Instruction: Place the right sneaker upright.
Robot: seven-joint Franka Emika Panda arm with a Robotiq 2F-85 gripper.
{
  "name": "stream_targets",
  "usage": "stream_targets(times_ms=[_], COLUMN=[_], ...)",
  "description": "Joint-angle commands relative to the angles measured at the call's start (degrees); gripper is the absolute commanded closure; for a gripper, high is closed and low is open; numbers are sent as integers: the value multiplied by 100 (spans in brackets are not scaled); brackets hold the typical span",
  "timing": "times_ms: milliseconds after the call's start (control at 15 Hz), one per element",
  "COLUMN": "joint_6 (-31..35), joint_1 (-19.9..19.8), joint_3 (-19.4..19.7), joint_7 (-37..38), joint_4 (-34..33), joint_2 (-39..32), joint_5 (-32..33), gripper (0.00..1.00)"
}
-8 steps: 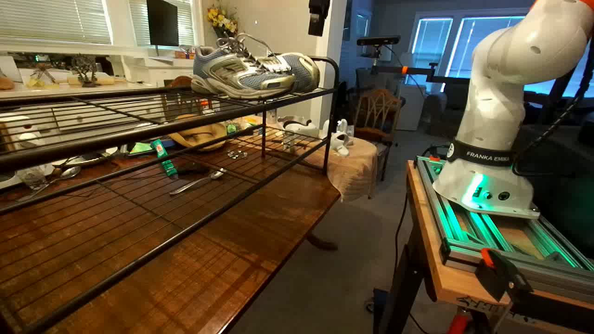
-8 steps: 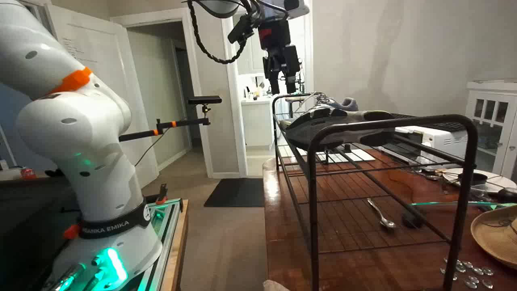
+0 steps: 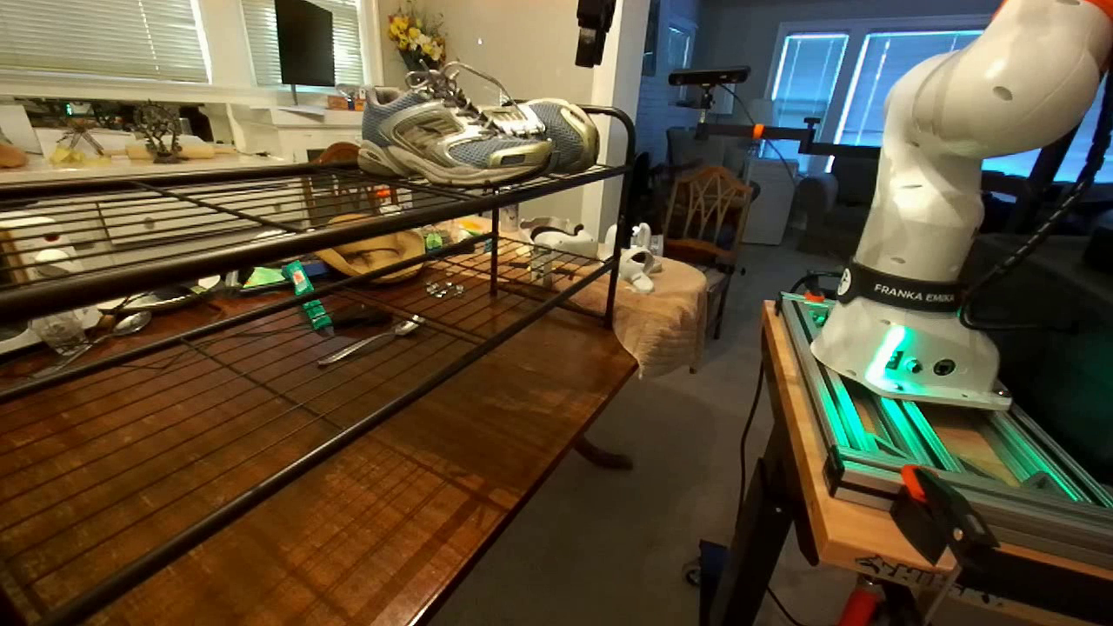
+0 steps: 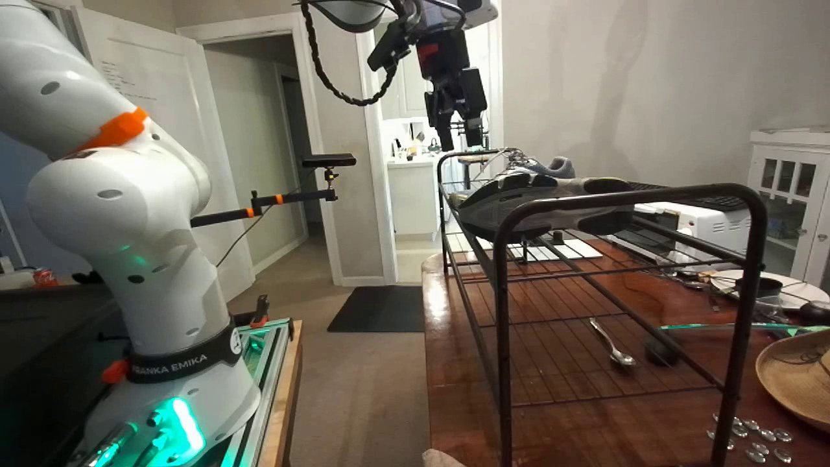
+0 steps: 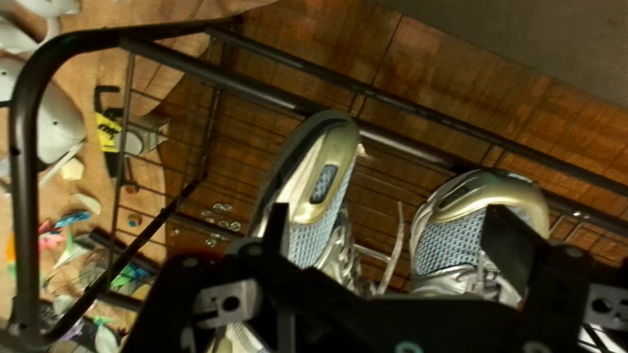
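Observation:
The right sneaker, grey-silver mesh with yellowish trim, lies on its side on the rack's top shelf. Its dark-and-grey sole (image 4: 512, 204) faces the near end of the rack in an exterior view. Its toe (image 3: 569, 130) shows behind its mate in an exterior view, and it lies left in the wrist view (image 5: 319, 196). The mate (image 3: 452, 139) stands upright beside it, right in the wrist view (image 5: 451, 240). My gripper (image 4: 462, 141) is open and empty above the shelf. In the wrist view its fingertips (image 5: 387, 215) overlap both sneakers from above. The sneakers' heels are mostly hidden there.
The black wire rack (image 3: 287, 248) stands on a brown wooden table (image 3: 417, 487). Its raised end bar (image 4: 622, 194) is close beside the right sneaker. A spoon (image 4: 613, 347), a straw hat (image 4: 794, 376) and glass beads (image 4: 755, 434) lie on the table.
My gripper has shifted slightly, a little to the right in an exterior view. The sneakers have not moved.

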State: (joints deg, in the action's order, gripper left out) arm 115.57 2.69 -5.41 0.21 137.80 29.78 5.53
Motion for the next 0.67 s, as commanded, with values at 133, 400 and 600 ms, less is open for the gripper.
stream_targets(times_ms=[133,400,600], joint_6=[1518,1998,1893], joint_1=[-552,-926,-959], joint_3=[-340,-548,-618], joint_7=[808,1917,2631], joint_4=[3,-167,-351], joint_2=[-579,-1043,-1291], joint_5=[1809,2731,3038], gripper=[0,0,0])
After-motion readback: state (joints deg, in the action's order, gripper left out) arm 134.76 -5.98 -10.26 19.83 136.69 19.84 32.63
